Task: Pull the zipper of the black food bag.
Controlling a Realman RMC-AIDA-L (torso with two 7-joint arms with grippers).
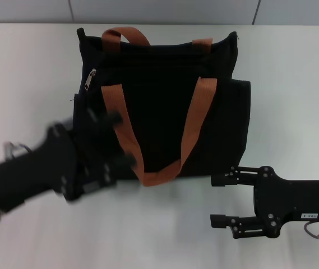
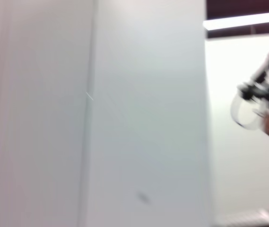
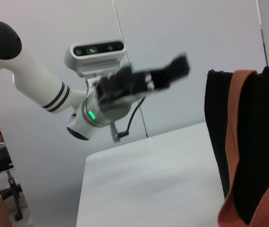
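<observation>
The black food bag (image 1: pixel 165 112) stands upright in the middle of the white table, its two orange-brown handles (image 1: pixel 193 126) across its face. The zipper's silver pull (image 1: pixel 91 75) sits on the bag's upper left part. My left gripper (image 1: pixel 117 140), blurred, hovers at the bag's lower left corner, open, one finger over the black fabric. My right gripper (image 1: pixel 218 200) rests open just off the bag's near right corner, holding nothing. In the right wrist view the bag's edge (image 3: pixel 257 142) and a strap (image 3: pixel 236 142) show, with the left gripper (image 3: pixel 146 80) farther off.
The white table (image 1: pixel 294 84) stretches to both sides of the bag, ending at a grey wall (image 1: pixel 159 10) behind. The left wrist view shows mostly pale wall panels (image 2: pixel 143 118). The robot's left wrist camera (image 3: pixel 96 49) appears in the right wrist view.
</observation>
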